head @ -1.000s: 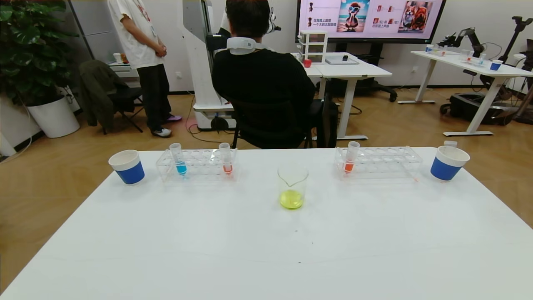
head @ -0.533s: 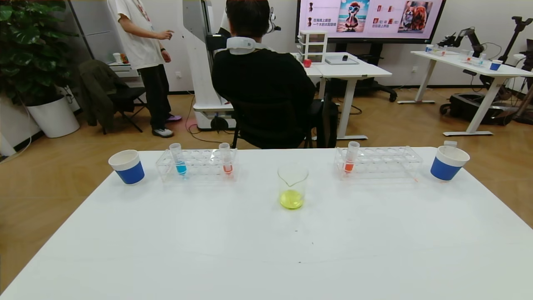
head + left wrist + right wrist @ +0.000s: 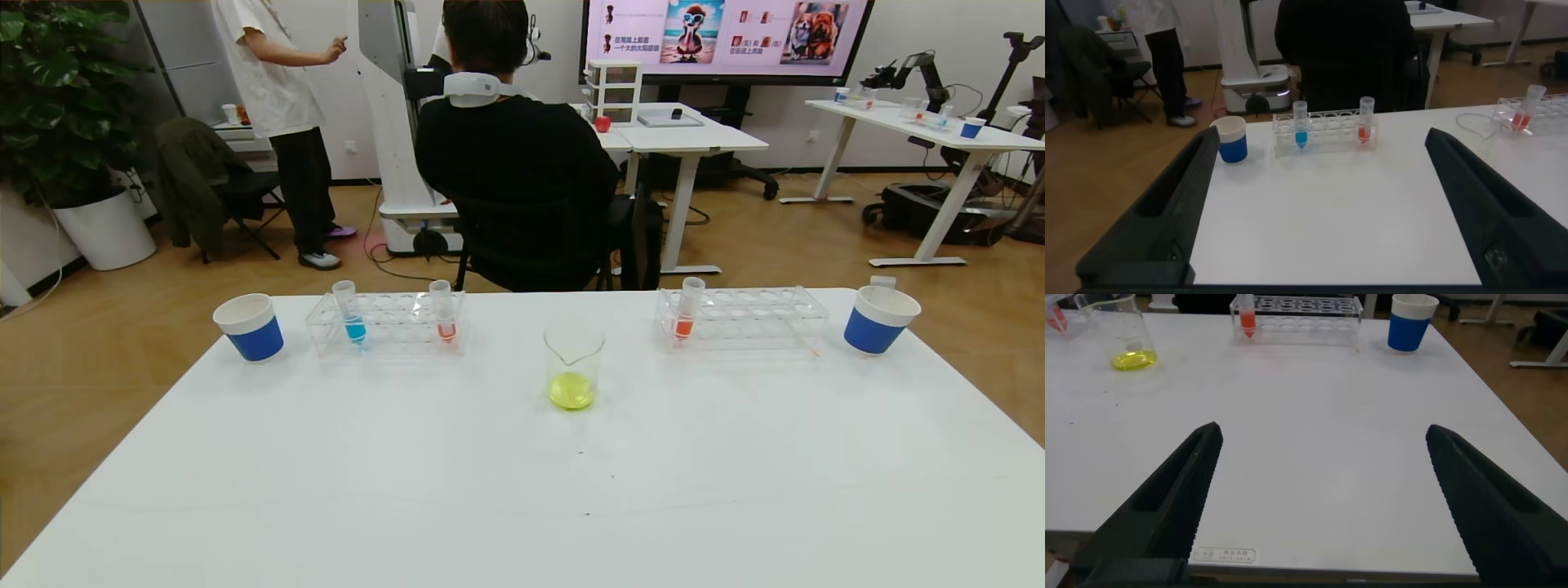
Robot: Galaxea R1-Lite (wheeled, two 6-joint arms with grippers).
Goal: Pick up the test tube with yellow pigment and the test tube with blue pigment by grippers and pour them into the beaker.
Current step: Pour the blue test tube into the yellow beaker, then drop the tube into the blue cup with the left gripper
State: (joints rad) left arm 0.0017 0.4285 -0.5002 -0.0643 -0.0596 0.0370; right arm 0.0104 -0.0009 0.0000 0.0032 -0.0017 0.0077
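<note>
The beaker (image 3: 574, 366) stands mid-worktop (image 3: 522, 490) holding yellow liquid, and the test tube with blue pigment (image 3: 351, 313) sits upright in the left rack (image 3: 388, 325). Both the left gripper (image 3: 1319, 208) and right gripper (image 3: 1323, 498) hover low near the worktop's near edge, jaws wide and empty. The yellow tube itself seems out of sight.

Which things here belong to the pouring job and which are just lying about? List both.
Job:
blue tube, standing in the left rack
beaker, yellow liquid already in it
left gripper and right gripper, both open
no yellow tube stands in either rack

Lying about:
left orange tube
right orange tube
right rack
left cup
right cup
</note>
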